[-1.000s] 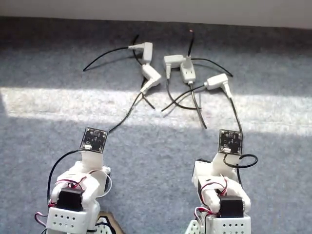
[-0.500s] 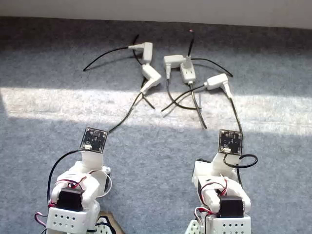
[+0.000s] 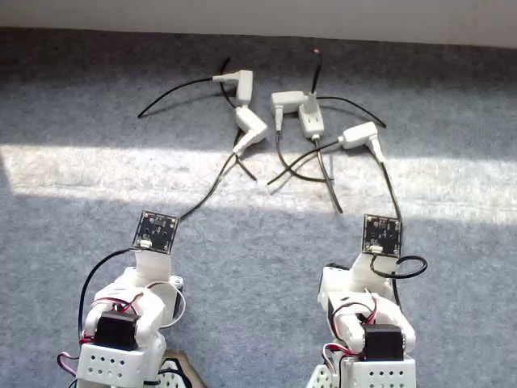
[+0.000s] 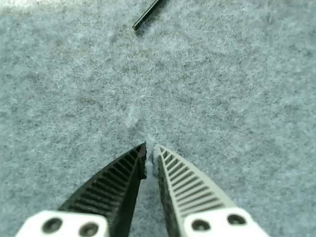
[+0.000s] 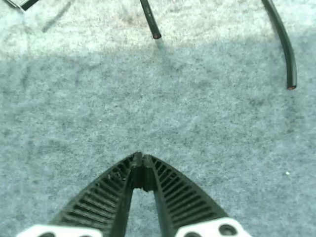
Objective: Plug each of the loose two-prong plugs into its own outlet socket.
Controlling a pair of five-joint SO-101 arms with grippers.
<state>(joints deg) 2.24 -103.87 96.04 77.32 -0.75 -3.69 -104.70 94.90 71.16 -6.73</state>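
Observation:
Several white plug and socket pieces with black cords lie in a cluster at the far middle of the grey carpet. One white piece lies end to end with another; I cannot tell whether they are joined. Two more pieces touch side by side, and a further one lies alone to their right. My left gripper is shut and holds nothing, low over bare carpet. My right gripper is also shut and holds nothing. Both arms stand at the near edge, well short of the cluster.
Loose black cord ends trail toward the arms: one ahead of the left gripper, two ahead of the right. A bright band of sunlight crosses the carpet. A pale wall edge bounds the far side.

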